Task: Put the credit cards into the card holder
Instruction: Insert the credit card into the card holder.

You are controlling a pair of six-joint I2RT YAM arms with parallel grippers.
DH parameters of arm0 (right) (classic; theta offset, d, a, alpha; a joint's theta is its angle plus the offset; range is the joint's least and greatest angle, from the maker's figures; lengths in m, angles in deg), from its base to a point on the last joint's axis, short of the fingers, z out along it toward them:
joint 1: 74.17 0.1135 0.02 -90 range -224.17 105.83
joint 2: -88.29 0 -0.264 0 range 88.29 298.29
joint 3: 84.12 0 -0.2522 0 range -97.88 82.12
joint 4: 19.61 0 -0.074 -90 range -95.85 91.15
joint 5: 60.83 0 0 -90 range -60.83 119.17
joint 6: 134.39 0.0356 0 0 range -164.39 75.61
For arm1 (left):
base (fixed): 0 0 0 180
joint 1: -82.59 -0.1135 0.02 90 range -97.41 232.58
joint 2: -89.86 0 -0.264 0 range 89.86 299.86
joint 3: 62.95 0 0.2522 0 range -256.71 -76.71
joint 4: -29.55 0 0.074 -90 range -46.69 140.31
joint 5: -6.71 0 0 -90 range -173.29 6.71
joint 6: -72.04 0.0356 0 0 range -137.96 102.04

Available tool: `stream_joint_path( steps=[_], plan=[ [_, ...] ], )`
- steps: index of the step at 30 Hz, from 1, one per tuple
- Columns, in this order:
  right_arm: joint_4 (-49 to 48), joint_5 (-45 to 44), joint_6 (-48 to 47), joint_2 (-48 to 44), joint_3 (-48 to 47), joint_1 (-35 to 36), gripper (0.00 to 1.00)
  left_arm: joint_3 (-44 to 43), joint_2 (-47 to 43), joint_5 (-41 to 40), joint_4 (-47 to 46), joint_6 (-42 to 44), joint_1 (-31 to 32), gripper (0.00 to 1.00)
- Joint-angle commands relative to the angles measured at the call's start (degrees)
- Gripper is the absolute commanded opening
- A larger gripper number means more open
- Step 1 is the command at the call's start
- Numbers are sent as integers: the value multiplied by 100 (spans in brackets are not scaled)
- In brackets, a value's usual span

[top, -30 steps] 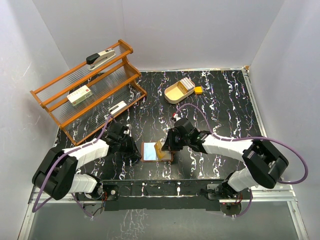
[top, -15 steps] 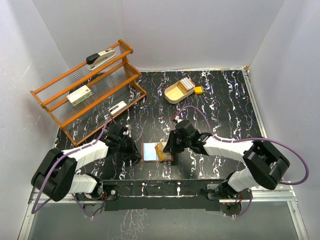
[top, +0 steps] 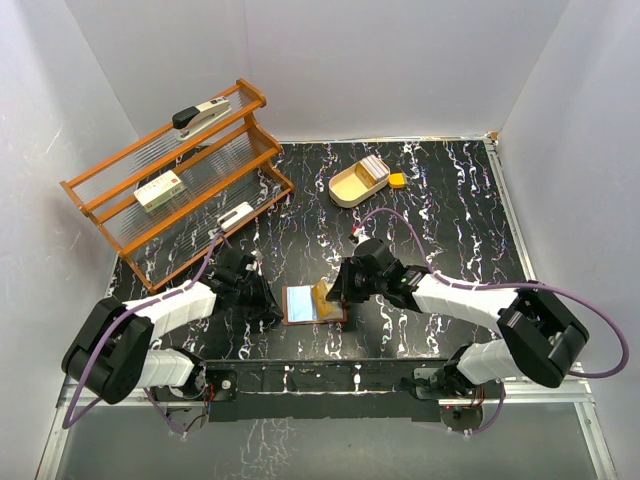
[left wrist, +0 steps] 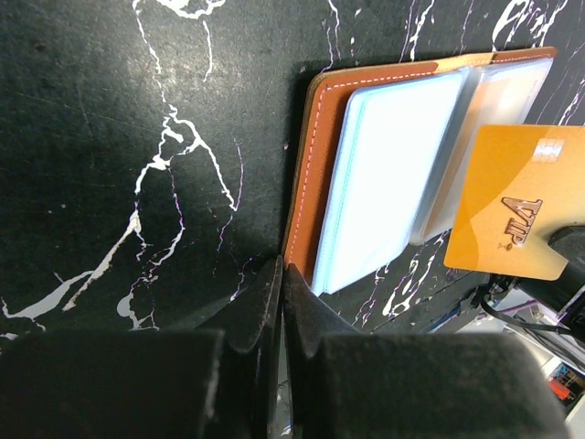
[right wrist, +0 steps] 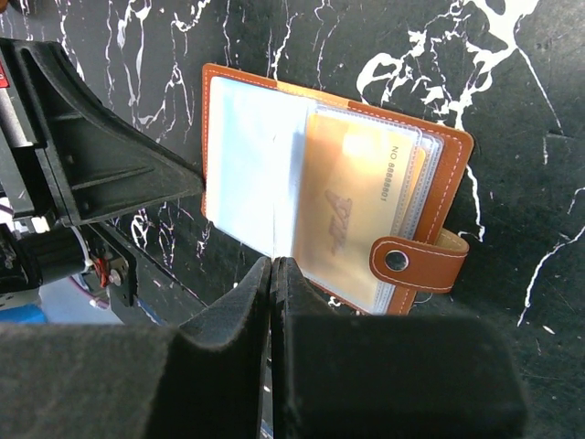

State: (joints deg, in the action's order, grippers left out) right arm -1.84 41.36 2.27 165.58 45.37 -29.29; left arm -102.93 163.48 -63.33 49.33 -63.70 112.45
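Left claw (left wrist: 280,273) is pinched shut, its tips down at the wallet's (left wrist: 306,183) left leather edge, by the near corner; right claw (right wrist: 272,263) is pinched shut too, its tips a little above the wallet's right half, close to the gold card (left wrist: 512,201); whether it grips the card cannot be told. Wallet lies open between the two claws, long axis left to right, spine front to back, snap tab (right wrist: 416,261) sticking out at its right end; pale sleeves (left wrist: 393,174) cover its left half; card sits over the right half, long axis along the spine. Table (top: 300,210) shows on every side of the wallet; rack (top: 170,185) and tray (top: 348,185) stand well behind it.
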Motion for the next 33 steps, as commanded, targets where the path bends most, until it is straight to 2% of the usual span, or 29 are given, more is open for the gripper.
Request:
stream_joint_path(
  steps=[1,11,20,33],
  plan=[
    [-434,-80,-22,106,112,-48,0,134,-7,6,255,12,68,2],
    [-1323,487,-84,410,609,-250,0,71,118,43,207,14,87,2],
    [-1300,734,-204,623,594,-321,0,125,118,56,112,-47,106,2],
    [-1148,585,-245,885,374,-366,3,135,127,54,84,-50,125,2]
  ],
)
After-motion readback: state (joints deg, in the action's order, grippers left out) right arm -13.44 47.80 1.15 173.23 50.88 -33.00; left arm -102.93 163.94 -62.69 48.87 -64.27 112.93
